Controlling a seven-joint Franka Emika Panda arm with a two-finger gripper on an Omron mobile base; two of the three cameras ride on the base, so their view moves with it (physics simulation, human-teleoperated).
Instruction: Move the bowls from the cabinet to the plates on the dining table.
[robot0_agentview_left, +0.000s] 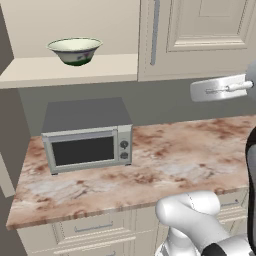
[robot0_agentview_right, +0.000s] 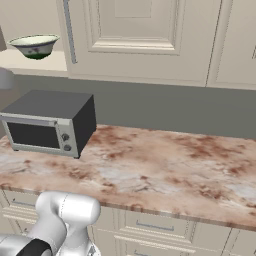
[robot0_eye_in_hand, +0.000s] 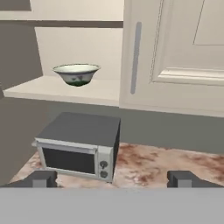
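Observation:
A wide cream-white bowl (robot0_agentview_left: 75, 50) with a dark green base stands upright on the beige shelf of the cabinet (robot0_agentview_left: 70, 70), whose left side is open. The same bowl (robot0_agentview_right: 35, 45) sits at the far upper left of the right base view, and the bowl (robot0_eye_in_hand: 76, 73) is up and left of centre in the hand view. My gripper (robot0_eye_in_hand: 113, 179) is open, with nothing between its fingertips (robot0_eye_in_hand: 43, 179). It hangs well back from the shelf and lower than the bowl. The plates and the dining table are out of view.
A grey microwave (robot0_agentview_left: 89, 136) stands on the pink-brown marbled counter (robot0_agentview_left: 185, 155) right under the open shelf. A shut cabinet door (robot0_agentview_left: 200, 35) with a long grey bar handle (robot0_agentview_left: 155, 32) lies right of the bowl. Cream drawer fronts (robot0_agentview_right: 155, 227) run below the counter.

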